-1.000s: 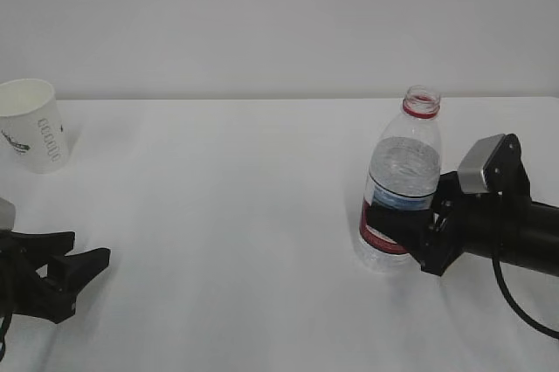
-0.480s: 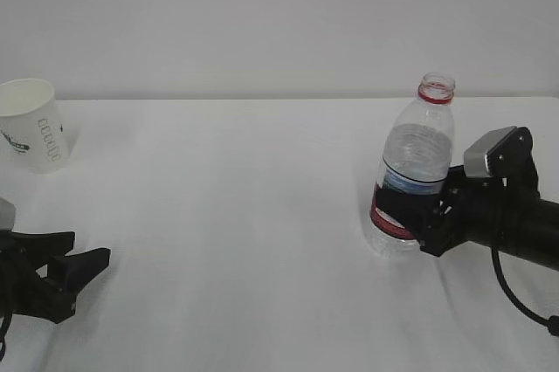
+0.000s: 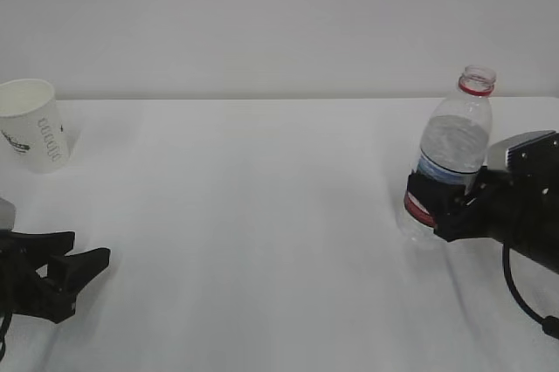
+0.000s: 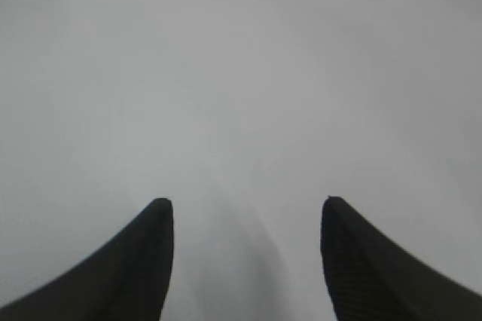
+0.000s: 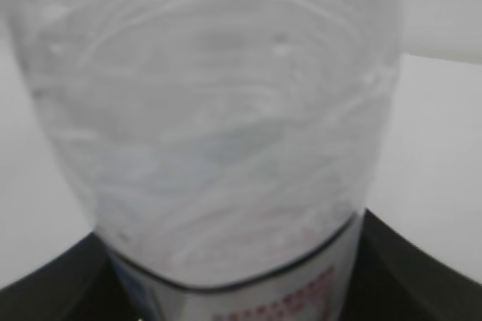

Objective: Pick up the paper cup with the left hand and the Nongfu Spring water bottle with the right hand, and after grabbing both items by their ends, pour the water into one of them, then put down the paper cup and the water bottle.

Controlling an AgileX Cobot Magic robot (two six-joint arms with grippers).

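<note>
Showing paper cup (image 3: 33, 124), lettering unreadable, red-labelled bottle (image 3: 447, 159)

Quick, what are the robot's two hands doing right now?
Left hand: jaws open, holding nothing, low over the table.
Right hand: jaws closed around the Nongfu Spring water bottle, which leans a bit.

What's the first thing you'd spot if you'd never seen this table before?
Probably the water bottle on the right side of the white table, with no cap, leaning a bit and clamped around its red label by the right pincer. After that, the little paper cup standing alone at the far left, and the left pincer open and empty nearer the camera.
</note>
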